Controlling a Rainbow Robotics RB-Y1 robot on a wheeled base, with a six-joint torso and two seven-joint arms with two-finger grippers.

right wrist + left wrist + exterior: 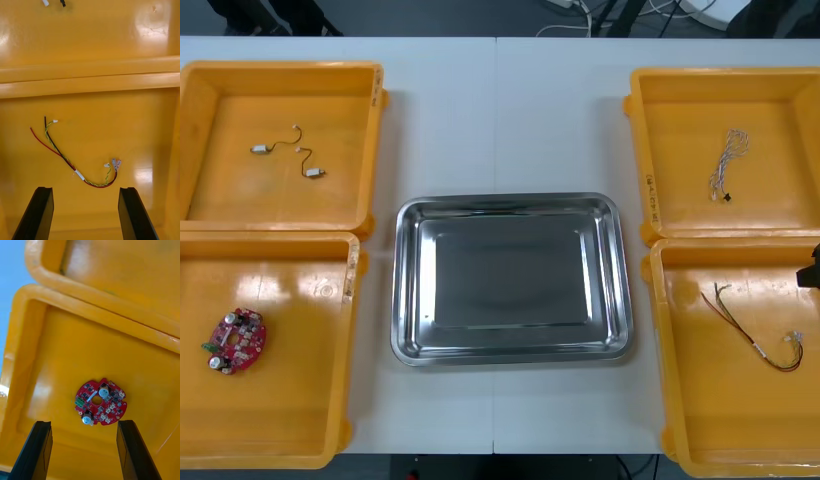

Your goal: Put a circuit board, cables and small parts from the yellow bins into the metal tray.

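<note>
A round red circuit board [237,341] lies in the near left yellow bin [300,420]. In the left wrist view the board [100,402] sits just beyond my left gripper [84,450], which is open and hangs above the bin floor. A red and yellow cable [760,335] lies in the near right bin [740,430]. My right gripper [86,210] is open over that bin, with the cable [71,161] curving just ahead of its fingers. The bare, shiny metal tray [410,340] stands between the bins with nothing in it.
The far left bin [220,200] holds two small parts, each with a short wire. A twisted white cable [725,165] lies in the far right bin [780,110]. A black piece of the right arm [810,270] shows at the right edge.
</note>
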